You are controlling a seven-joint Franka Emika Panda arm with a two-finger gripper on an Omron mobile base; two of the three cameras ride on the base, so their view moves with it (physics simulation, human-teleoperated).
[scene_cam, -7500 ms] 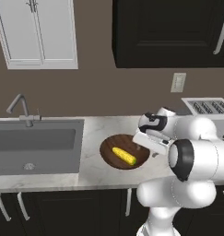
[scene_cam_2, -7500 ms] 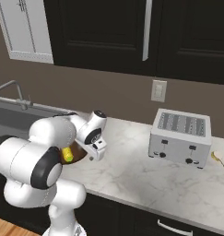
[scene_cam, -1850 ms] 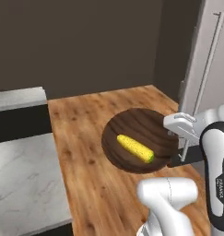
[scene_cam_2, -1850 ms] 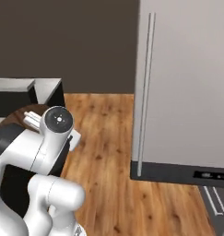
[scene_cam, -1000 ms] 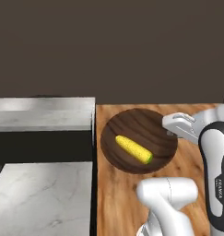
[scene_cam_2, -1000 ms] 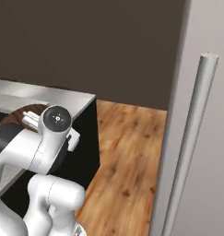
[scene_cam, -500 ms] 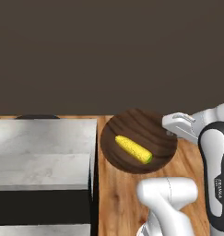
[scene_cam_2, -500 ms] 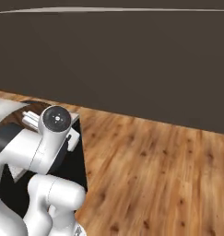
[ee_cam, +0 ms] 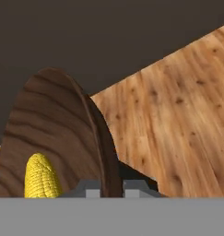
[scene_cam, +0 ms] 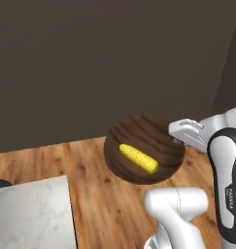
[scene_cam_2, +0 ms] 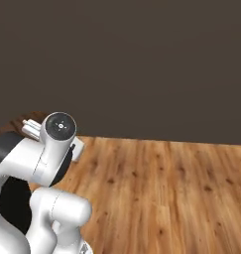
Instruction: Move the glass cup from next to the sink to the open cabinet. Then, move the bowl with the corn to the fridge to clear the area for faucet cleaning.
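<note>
In the hand view, the jaws (ee_cam: pixel 110 190) rise at the bottom edge, one grey tip on each side of the rim of the wooden bowl (ee_cam: pixel 62 133). The rim runs straight down into the gap between the tips, so the jaws are clamped on the bowl's edge: one tip lies inside the bowl, the other against its outer wall. The corn cob (ee_cam: pixel 41 177) lies inside the bowl, just beside the inner tip, with its yellow kernels facing the camera.

In the left base view, the bowl (scene_cam: pixel 143 155) is held in the air above the wooden floor (scene_cam: pixel 95 194), ahead of the robot's white body. The jaws (scene_cam: pixel 180 133) meet it at its right rim, and the white hand reaches in from the right. The corn cob (scene_cam: pixel 138 158) rests slantwise across the middle of the bowl, near the jaws but not touching them. At the lower left, a corner of a marble surface (scene_cam: pixel 32 214) shows, well apart from the bowl and lower in the frame.

In the right base view, the arm's round joint hides most of the bowl; only a sliver of dark wood (scene_cam_2: pixel 13 121) shows behind it at the left edge. The wooden floor (scene_cam_2: pixel 161 188) stretches away to the right. Beyond everything, a plain dark wall (scene_cam: pixel 105 63) spans the background.
</note>
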